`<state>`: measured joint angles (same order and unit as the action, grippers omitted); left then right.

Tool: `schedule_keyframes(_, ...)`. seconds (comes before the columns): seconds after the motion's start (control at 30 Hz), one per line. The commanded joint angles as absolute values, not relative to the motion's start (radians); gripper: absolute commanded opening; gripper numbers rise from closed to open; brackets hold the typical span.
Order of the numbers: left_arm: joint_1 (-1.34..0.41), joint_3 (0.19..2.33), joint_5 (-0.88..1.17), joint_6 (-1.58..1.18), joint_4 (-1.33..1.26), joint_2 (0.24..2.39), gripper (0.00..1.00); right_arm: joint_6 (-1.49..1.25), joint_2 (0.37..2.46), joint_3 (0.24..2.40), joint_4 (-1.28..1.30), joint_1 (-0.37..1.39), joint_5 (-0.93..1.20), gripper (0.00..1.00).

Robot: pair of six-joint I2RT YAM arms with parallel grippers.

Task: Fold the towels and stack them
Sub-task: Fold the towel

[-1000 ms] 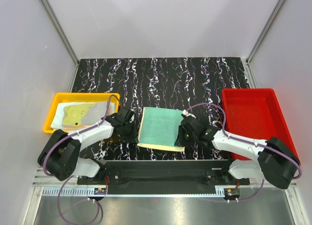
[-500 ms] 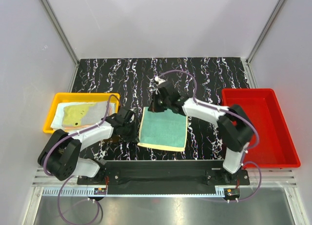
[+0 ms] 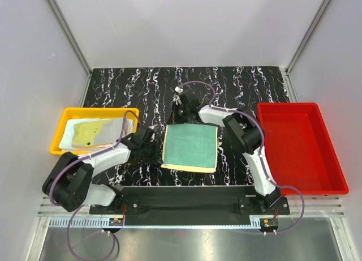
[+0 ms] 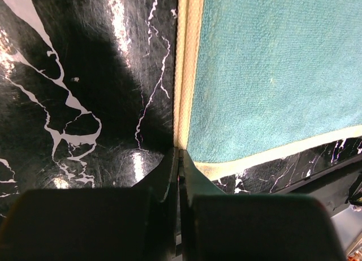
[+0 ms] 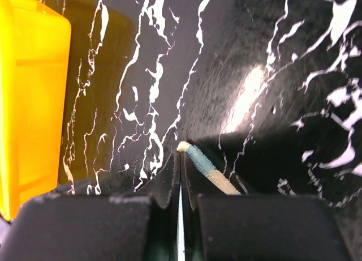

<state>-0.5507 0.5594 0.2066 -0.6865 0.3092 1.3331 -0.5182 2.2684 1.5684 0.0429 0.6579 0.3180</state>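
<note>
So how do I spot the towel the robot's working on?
Look at the black marbled table, between the yellow tray and the red tray. The teal towel lies flat in the middle; it is the only cloth outside a tray, teal with a cream edge.

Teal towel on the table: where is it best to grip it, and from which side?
Probably at its near-left corner, coming in low from the left. The teal towel lies flat on the table, so only the thin cream border at its edges offers something to pinch.
</note>
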Motion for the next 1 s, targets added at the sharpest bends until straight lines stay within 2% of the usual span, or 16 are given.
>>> schedule_keyframes(0.0, -0.549, 0.512, 0.146, -0.667, 0.345, 1.35, 0.0, -0.45, 2.318, 1.605, 0.04, 0.641, 0.339, 0.0)
schedule_keyframes(0.23, -0.549, 0.567, 0.138, -0.672, 0.399, 1.325, 0.0, -0.387, 2.273, 1.566, 0.02, 0.64, 0.413, 0.0)
schedule_keyframes(0.27, -0.551, 0.583, 0.138, -0.672, 0.422, 1.321, 0.03, -0.374, 2.26, 1.575, 0.058, 0.638, 0.416, 0.02)
schedule_keyframes(0.3, -0.549, 0.598, 0.134, -0.67, 0.44, 1.301, 0.14, -0.35, 2.226, 1.586, 0.084, 0.637, 0.414, 0.05)
schedule_keyframes(0.37, -0.549, 0.658, 0.121, -0.66, 0.487, 1.275, 0.23, -0.328, 2.163, 1.612, 0.153, 0.623, 0.454, 0.11)
schedule_keyframes(0.43, -0.543, 0.745, 0.091, -0.622, 0.524, 1.24, 0.37, -0.318, 2.119, 1.617, 0.179, 0.575, 0.532, 0.18)
schedule_keyframes(0.47, -0.537, 0.78, 0.08, -0.603, 0.557, 1.235, 0.39, -0.316, 2.071, 1.614, 0.208, 0.56, 0.581, 0.2)
schedule_keyframes(0.57, -0.494, 0.926, 0.08, -0.511, 0.575, 1.255, 0.45, -0.25, 2.002, 1.62, 0.366, 0.512, 0.511, 0.25)
schedule_keyframes(0.67, -0.442, 1.067, 0.172, -0.378, 0.536, 1.347, 0.47, -0.173, 1.953, 1.624, 0.528, 0.454, 0.514, 0.27)
schedule_keyframes(0.73, -0.407, 1.141, 0.262, -0.257, 0.512, 1.46, 0.46, -0.102, 1.948, 1.617, 0.622, 0.419, 0.549, 0.32)
schedule_keyframes(0.77, -0.396, 1.182, 0.273, -0.224, 0.535, 1.504, 0.45, -0.065, 1.947, 1.62, 0.655, 0.393, 0.554, 0.4)
schedule_keyframes(0.87, -0.367, 1.363, 0.354, -0.088, 0.596, 1.682, 0.43, 0.069, 1.951, 1.611, 0.738, 0.341, 0.549, 0.54)
schedule_keyframes(0.97, -0.362, 1.498, 0.438, 0.02, 0.63, 1.828, 0.44, 0.143, 2.02, 1.637, 0.814, 0.287, 0.644, 0.6)
